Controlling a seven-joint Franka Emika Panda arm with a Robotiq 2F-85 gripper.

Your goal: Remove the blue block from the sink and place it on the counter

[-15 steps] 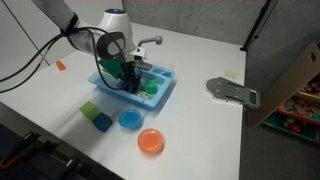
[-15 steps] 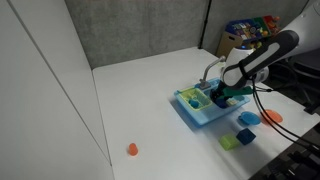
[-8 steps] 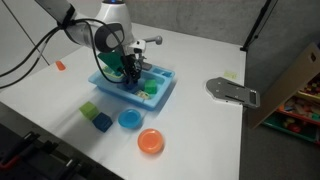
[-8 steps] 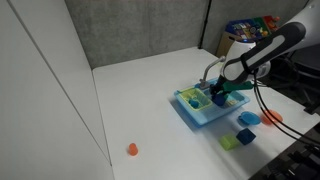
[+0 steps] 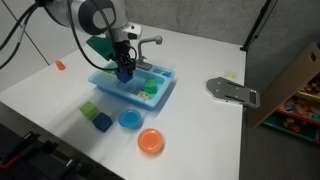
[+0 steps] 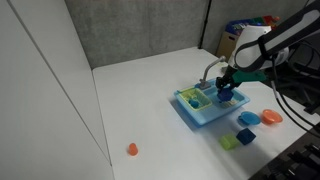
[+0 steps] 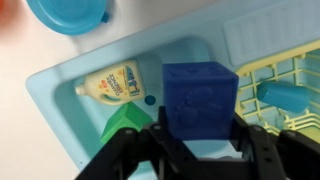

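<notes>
My gripper (image 7: 198, 128) is shut on the dark navy-blue block (image 7: 198, 97), its black fingers pressing the block's two sides. In both exterior views the gripper (image 5: 124, 70) (image 6: 226, 84) holds the block (image 5: 125, 74) (image 6: 226, 88) a little above the light blue toy sink (image 5: 165, 92) (image 6: 196, 115). The wrist view looks down into the sink's basin (image 7: 70, 95), where a green piece (image 7: 124, 125) and a yellow bottle (image 7: 110, 83) lie. The white counter (image 5: 200, 130) surrounds the sink.
On the counter in front of the sink are a green cube (image 5: 90, 109), a dark navy-blue cube (image 5: 101, 121), a round blue dish (image 5: 129, 119) and an orange dish (image 5: 150, 141). The grey faucet (image 5: 150, 42) stands behind the sink. A grey metal plate (image 5: 232, 91) lies to one side.
The gripper has risen out of the sink basin with the blue block in it, and the arm has swung upward.
</notes>
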